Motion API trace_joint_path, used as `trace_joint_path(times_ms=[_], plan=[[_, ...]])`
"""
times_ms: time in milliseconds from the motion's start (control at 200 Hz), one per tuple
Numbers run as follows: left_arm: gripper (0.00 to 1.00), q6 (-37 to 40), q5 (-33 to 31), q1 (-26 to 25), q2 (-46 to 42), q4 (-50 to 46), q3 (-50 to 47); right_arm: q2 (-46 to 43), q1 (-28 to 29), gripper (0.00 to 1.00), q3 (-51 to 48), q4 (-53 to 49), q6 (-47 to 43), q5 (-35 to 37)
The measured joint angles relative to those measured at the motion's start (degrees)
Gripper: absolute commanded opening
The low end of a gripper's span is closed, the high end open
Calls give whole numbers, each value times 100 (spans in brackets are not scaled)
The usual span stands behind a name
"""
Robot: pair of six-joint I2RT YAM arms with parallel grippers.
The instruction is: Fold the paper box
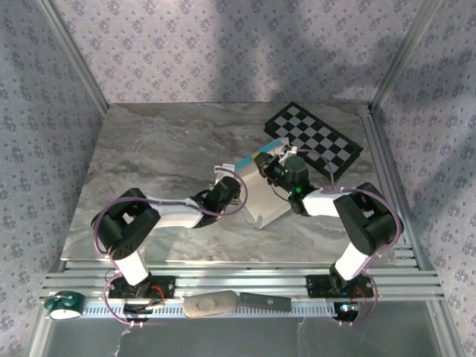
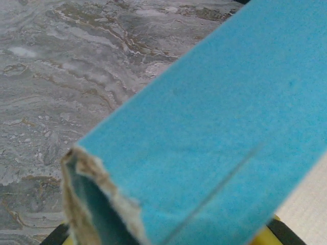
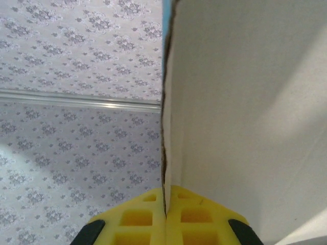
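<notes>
From above, the paper box (image 1: 260, 201) is seen held up off the marble table (image 1: 163, 149), right of centre, between the two grippers and just in front of the checkerboard (image 1: 312, 137). Its white face is turned towards the camera, and a turquoise strip shows at its far end. The left gripper (image 1: 225, 178) is placed against the sheet's left edge, the right gripper (image 1: 274, 162) at the middle of its far edge. In the right wrist view, the yellow fingers (image 3: 138, 219) are seen pressed together on the card's edge, white face to the right. In the left wrist view, the turquoise face (image 2: 230, 127) and a torn corner are seen close up over the table. Whether the left jaws grip the card cannot be told.
</notes>
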Motion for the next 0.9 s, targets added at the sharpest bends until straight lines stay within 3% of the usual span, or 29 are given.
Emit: trace_joint_path(times_ms=[310, 495, 765, 840, 900], plan=[[13, -116, -313, 11, 190, -597, 442, 55, 48, 0, -24, 109, 328, 293], [0, -247, -599, 37, 417, -1032, 841, 127, 46, 0, -24, 138, 601, 446], [0, -345, -942, 37, 708, -1641, 1364, 127, 46, 0, -24, 15, 901, 597], [21, -328, -935, 48, 743, -1657, 1405, 127, 46, 0, -24, -13, 973, 632], [25, -234, -844, 70, 778, -1646, 1436, 127, 50, 0, -22, -13, 1032, 608]])
